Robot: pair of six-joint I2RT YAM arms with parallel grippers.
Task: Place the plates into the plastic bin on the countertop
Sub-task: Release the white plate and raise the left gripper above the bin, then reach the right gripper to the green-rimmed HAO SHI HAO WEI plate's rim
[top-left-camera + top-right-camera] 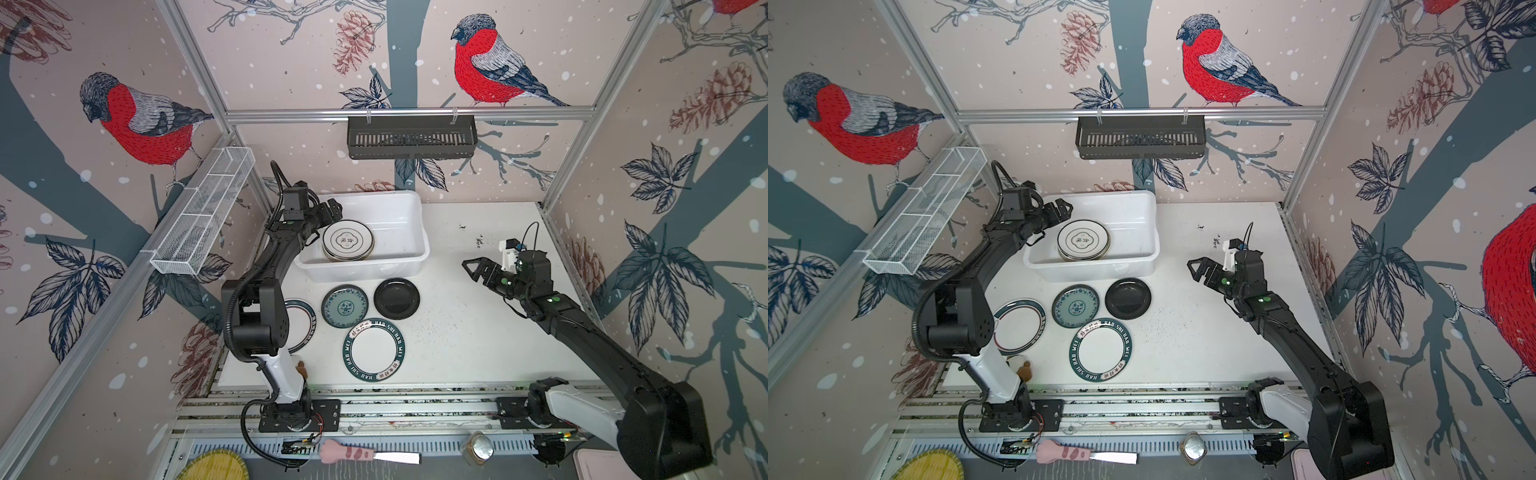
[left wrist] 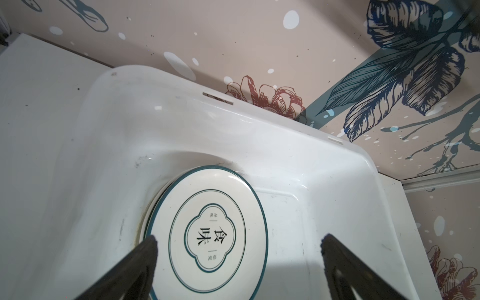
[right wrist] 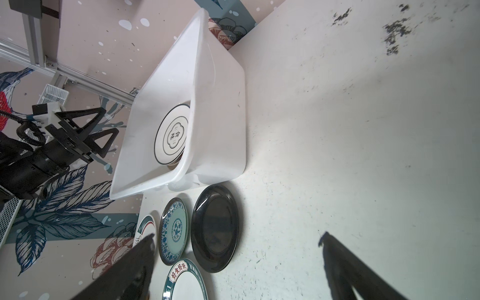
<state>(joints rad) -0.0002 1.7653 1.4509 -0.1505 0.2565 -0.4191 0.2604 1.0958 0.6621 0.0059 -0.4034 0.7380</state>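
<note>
The white plastic bin [image 1: 409, 208] [image 1: 1142, 224] stands at the back of the speckled countertop [image 1: 478, 332]. A stack of plates lies inside it at its left end, topped by a cream plate [image 1: 347, 240] [image 2: 213, 205] [image 3: 172, 135] with teal rings. My left gripper [image 1: 332, 210] [image 2: 240, 237] hangs open just above that stack, holding nothing. In front of the bin lie a teal patterned plate [image 1: 345, 306], a black plate [image 1: 396, 298] [image 3: 215, 228], a white lettered-rim plate [image 1: 374, 350] and a second white plate with a dark rim [image 1: 1019, 326], half hidden by the left arm in a top view. My right gripper [image 1: 471, 268] [image 3: 238, 235] is open and empty to the right of the bin.
A black slotted basket [image 1: 411, 137] hangs on the back rail and a white wire mesh rack [image 1: 203, 216] on the left wall. Past the front rails lie a yellow woven mat [image 1: 216, 467], a pink-handled tool [image 1: 365, 455] and a small jar [image 1: 478, 449].
</note>
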